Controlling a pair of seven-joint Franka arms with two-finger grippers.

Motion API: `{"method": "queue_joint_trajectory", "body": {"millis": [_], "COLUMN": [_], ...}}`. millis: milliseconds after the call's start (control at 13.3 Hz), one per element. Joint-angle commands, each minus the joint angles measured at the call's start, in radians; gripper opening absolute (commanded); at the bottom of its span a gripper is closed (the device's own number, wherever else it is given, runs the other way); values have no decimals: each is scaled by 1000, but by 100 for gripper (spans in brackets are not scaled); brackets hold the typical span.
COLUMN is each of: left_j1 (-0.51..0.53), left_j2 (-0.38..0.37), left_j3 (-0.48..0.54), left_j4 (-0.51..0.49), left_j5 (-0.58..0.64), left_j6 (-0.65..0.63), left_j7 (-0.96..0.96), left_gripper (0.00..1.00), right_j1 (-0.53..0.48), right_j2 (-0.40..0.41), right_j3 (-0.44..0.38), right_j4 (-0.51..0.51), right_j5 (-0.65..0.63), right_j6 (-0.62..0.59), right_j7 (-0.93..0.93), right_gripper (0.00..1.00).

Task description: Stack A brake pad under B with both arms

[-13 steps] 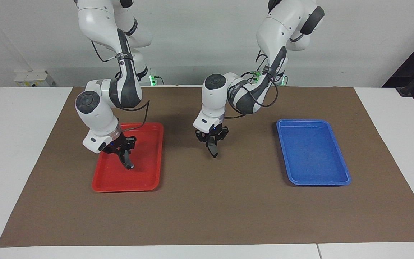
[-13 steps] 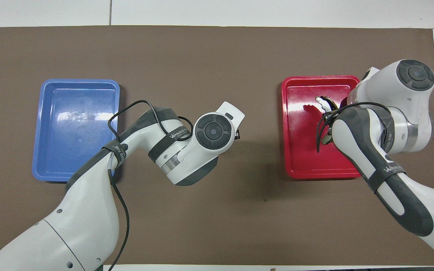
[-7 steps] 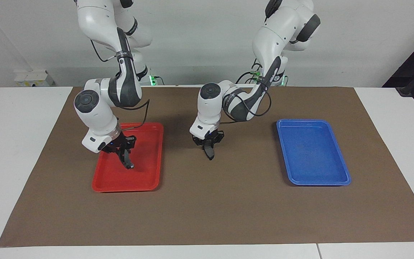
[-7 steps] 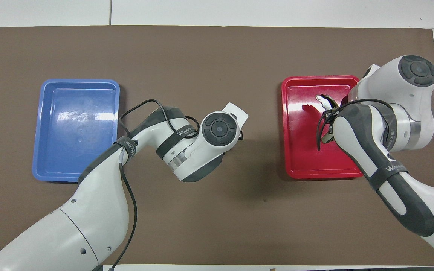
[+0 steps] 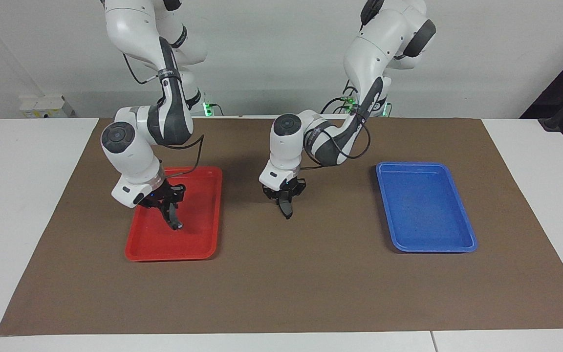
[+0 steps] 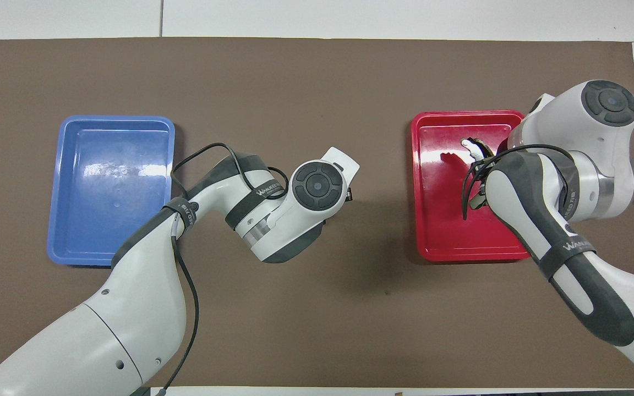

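On the tabletop (image 5: 27, 220), between the blue tray (image 5: 460, 244) and the red tray (image 5: 203, 247), the left hand (image 5: 285, 201) is gripping the A brake pad (image 5: 287, 210) over the bare mat (image 5: 311, 283), having drifted slightly toward the red tray. It is probably about to set the pad down first. The right hand (image 5: 170, 211) is still clamping B (image 5: 176, 224) over the red tray, waiting. The arm-band lettering is not reliably legible.

Bright, even light from above; soft shadows on the brown mat (image 5: 281, 274); white glare in both trays in the overhead view; sharp focus throughout.
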Motion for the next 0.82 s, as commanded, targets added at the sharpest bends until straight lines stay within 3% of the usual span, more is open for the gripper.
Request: {"method": "queue_joint_trajectory", "body": {"millis": [0,225,375,750], "left_j1": [-22,-24,-22,48], "left_j2": [9,8,-6,-159], "left_j3": [26,43,58,68], "left_j4": [56,151,159,190], "left_j5": [31,31,31,-48], "left_j6": [-23,-92,-137,-368], "left_j7": [-18,-10,-4,148], "left_gripper": [67,91,100,100], "right_j1": [0,2,2,98], "right_j2": [-1,-1,-1,44], "right_j3": [3,3,4,8], "right_j4": [16,16,27,182], "right_j5": [14,14,15,15], "right_j6": [-18,-18,-28,-155], "right_j7": [15,15,17,132], "right_gripper": [0,0,0,0]}}
